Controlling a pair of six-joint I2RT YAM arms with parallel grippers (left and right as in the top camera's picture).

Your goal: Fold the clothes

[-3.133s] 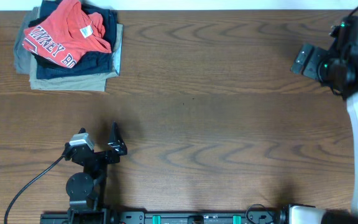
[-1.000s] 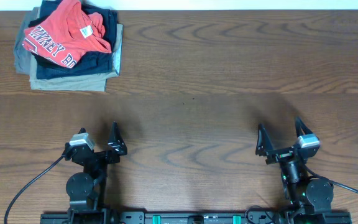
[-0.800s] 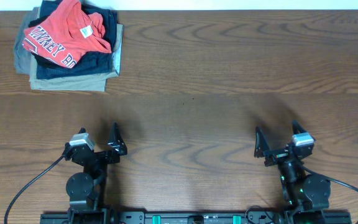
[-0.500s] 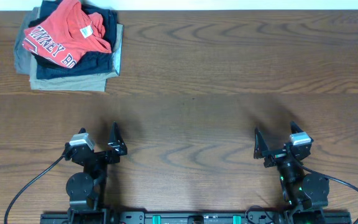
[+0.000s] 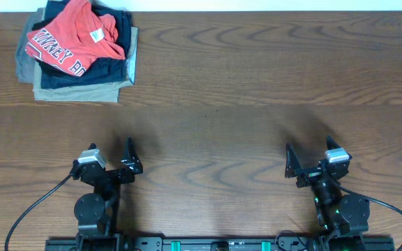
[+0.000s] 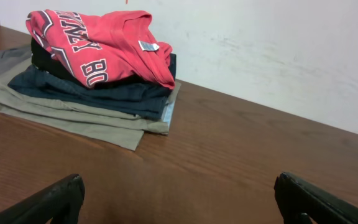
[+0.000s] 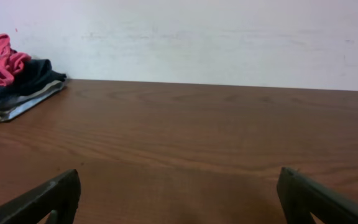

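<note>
My left claw (image 5: 110, 153) and right claw (image 5: 311, 152) sit wide open, empty. I'd pinch just the crumpled coral-red cotton T-shirt (image 5: 72, 38), not the folded dark stack (image 5: 82, 82) underneath.

We look on a broad table (image 5: 243, 84) of dark brown wood, its grain running in long wavy bands and ovals across the width, with a faint straight line crossing it from side to side. Behind its far edge we see a plain white wall (image 7: 229, 37), matt and lightly marked with grey smudges, meeting the table in a straight line. The light is even and soft, leaving us a mild sheen on the wood and only faint, blurred shadows on its surface.
</note>
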